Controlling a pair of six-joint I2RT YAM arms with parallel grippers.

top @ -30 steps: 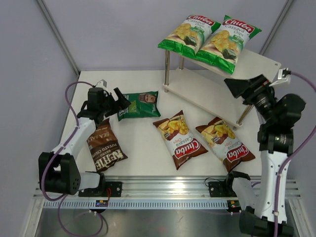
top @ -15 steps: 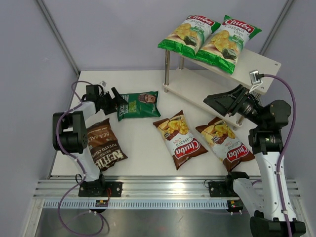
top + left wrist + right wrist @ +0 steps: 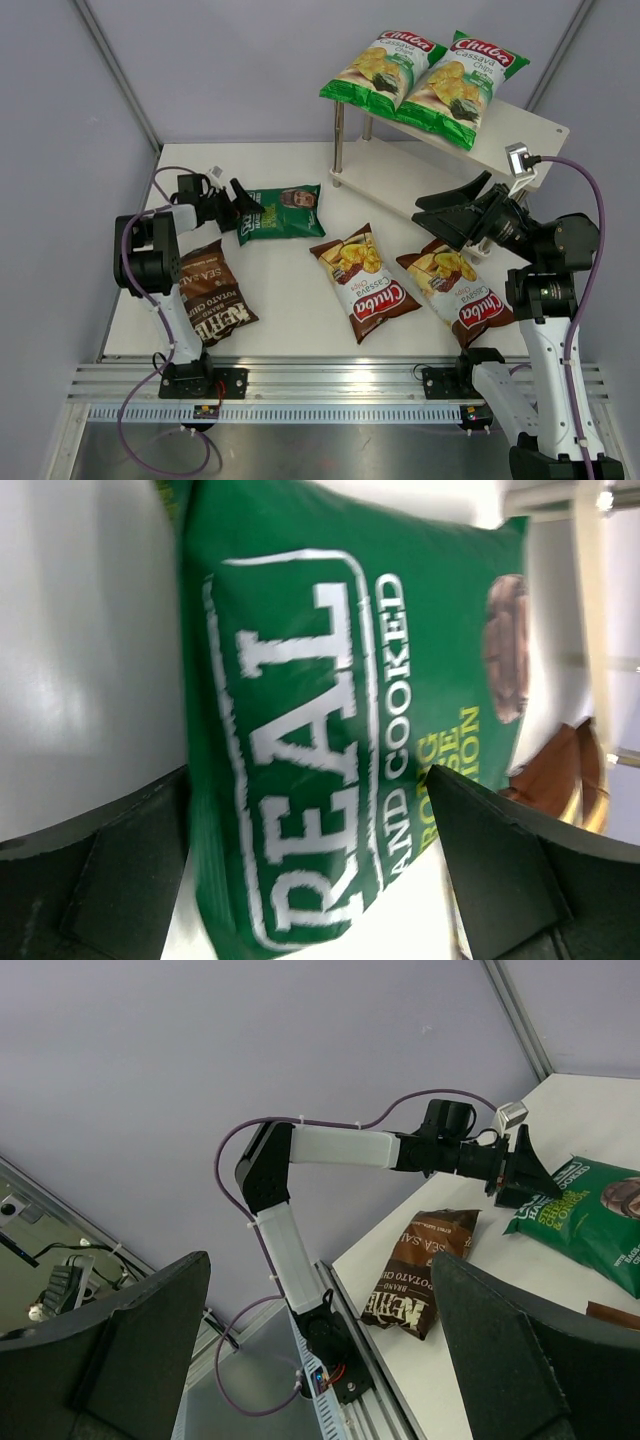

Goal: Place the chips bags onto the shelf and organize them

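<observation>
Two green Chuba bags (image 3: 385,65) (image 3: 462,85) lie on the top board of the shelf (image 3: 525,135). Its lower board (image 3: 395,185) is bare. On the table lie the dark green portrait bag (image 3: 285,212), two brown-red Chuba bags (image 3: 365,280) (image 3: 458,287) and the dark brown Kettle bag (image 3: 212,297). My left gripper (image 3: 243,205) is open at the dark green bag's left end. In the left wrist view that bag (image 3: 340,710) reaches in between the fingers of the gripper (image 3: 310,880). My right gripper (image 3: 450,215) is open and empty, held in the air above the right brown-red bag. In its own view the right gripper (image 3: 320,1350) faces the left arm.
The shelf stands at the table's back right on metal posts (image 3: 338,140). Grey walls enclose the table on three sides. A metal rail (image 3: 320,385) runs along the near edge. The right wrist view shows the Kettle bag (image 3: 420,1270) and the dark green bag (image 3: 590,1215).
My right arm swung left and toward the front, from beside the shelf's right end to above the right brown-red bag. My left arm folded back while its gripper came down to the dark green bag's left end.
</observation>
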